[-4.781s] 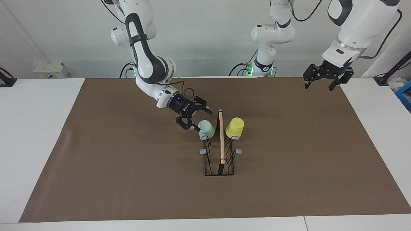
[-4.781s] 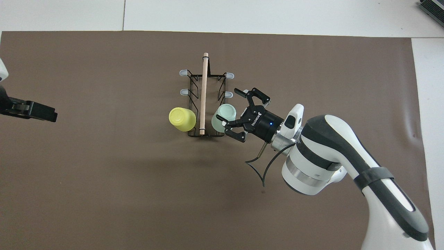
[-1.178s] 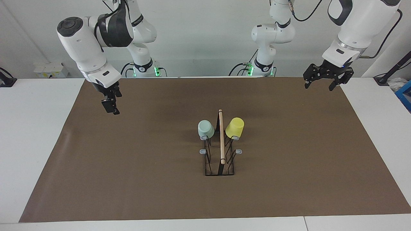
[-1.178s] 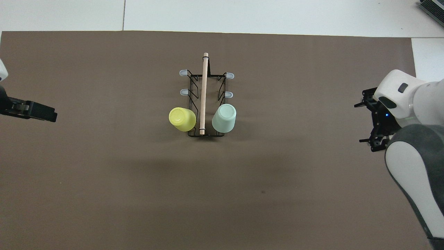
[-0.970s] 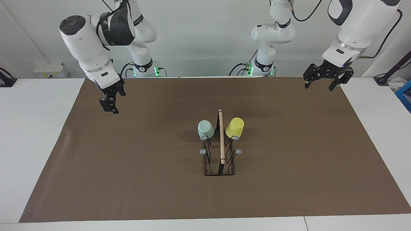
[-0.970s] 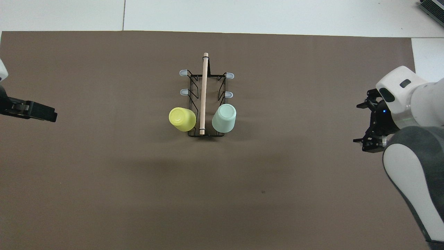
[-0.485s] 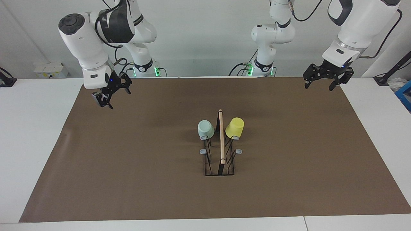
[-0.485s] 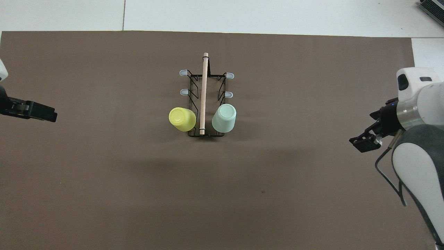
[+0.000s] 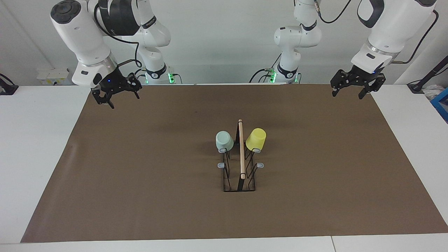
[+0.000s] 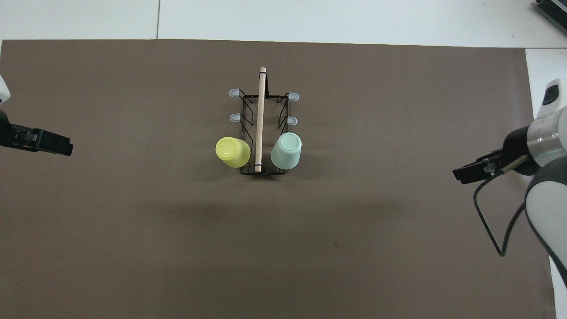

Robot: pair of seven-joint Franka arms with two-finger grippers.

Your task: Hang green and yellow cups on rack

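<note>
My rack (image 9: 239,164) stands near the middle of the brown mat (image 9: 140,175), its one wooden rod handle (image 9: 241,148) running along the top. Two cups hang on it, mouths down, on the pair of prongs nearest me: one mint green cup (image 9: 224,140) on the side toward my right arm's end of the table, one yellow cup (image 9: 256,139) on the side toward my left arm's end. The rod passes between them. I count four grey prong tips left bare, two on each side of the handle, farther from me than the cups.

My right gripper (image 9: 117,91) hangs in the air over the mat's edge at my right arm's end, fingers spread apart, nothing in them. My left gripper (image 9: 351,87) hangs over the mat's corner at the other end, likewise spread wide and holding nothing. Both are well apart from the rack.
</note>
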